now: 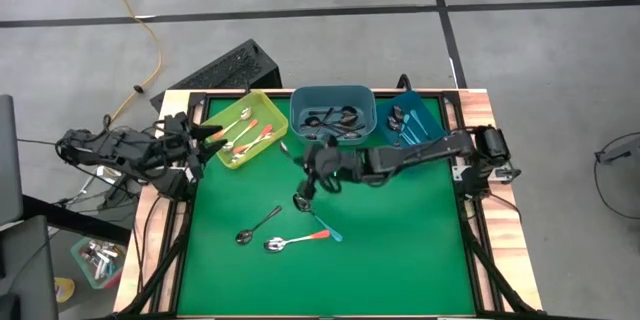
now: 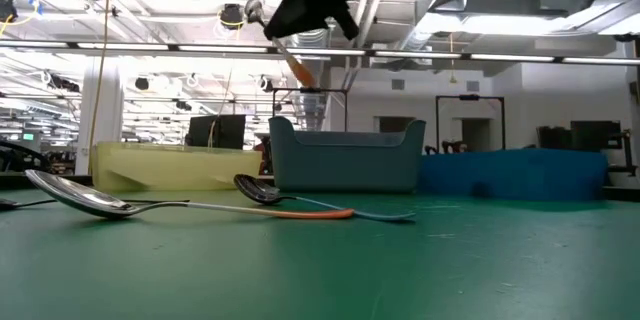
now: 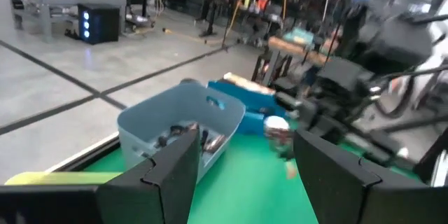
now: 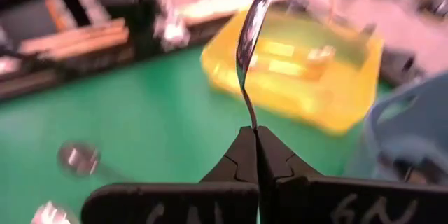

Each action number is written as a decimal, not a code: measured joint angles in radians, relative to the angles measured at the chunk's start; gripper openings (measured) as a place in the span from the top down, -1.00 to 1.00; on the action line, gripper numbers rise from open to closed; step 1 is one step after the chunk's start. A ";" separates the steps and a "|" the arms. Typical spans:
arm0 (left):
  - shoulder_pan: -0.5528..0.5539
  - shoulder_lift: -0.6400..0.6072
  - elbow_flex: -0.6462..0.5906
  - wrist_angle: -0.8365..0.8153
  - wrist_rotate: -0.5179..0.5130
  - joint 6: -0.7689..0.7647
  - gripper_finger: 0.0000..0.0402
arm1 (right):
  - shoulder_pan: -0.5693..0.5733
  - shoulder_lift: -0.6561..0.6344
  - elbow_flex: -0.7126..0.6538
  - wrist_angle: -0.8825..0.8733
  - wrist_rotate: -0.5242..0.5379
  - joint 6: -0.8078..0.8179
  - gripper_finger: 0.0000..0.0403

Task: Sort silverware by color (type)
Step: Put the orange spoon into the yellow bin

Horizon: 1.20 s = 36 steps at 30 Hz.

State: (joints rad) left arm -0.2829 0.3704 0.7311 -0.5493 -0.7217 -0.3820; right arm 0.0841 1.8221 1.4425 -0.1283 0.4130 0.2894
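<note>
My right gripper (image 1: 308, 188) hovers over the middle of the green table, shut on an orange-handled spoon (image 2: 275, 35) whose shiny bowl (image 4: 253, 24) sticks out past the fingertips. At the table's left edge my left gripper (image 3: 241, 175) waits open beside the yellow bin (image 1: 245, 128), which holds orange-handled spoons. The grey-blue bin (image 1: 333, 115) holds dark spoons, and the blue bin (image 1: 410, 122) holds light blue ones. Three spoons lie flat on the mat: a dark one (image 1: 258, 225), an orange-handled one (image 1: 290, 242) and a light-blue-handled one (image 1: 328, 228). My right gripper pinches the spoon's thin neck (image 4: 250, 119), just behind the bowl, between its two fingertips. The fingers slant down from the table's right side. The spoon is lifted clear of the table, tilted, with its bowl up beyond the fingers and its orange handle (image 2: 298, 68) slanting down below them.
The three bins stand in a row along the table's far edge. The loose spoons lie near the middle, toward the near side. Bare green mat (image 1: 400, 250) lies at the near right.
</note>
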 joint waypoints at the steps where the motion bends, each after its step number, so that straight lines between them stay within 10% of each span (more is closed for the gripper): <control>1: 0.000 -0.001 0.000 0.018 -0.007 0.001 -0.07 | -0.017 0.000 0.000 0.033 0.003 -0.014 1.00; 19: 0.000 0.002 0.000 0.047 -0.155 -0.084 -0.07 | -0.192 0.046 0.044 0.334 -0.052 -0.212 1.00; 36: 0.000 0.011 0.002 0.047 -0.343 -0.195 -0.07 | -0.247 0.427 0.594 0.177 -0.335 -0.403 1.00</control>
State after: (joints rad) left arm -0.2829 0.3816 0.7326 -0.5026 -1.0650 -0.5766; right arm -0.1626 2.2489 2.0364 0.0492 0.0781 -0.1139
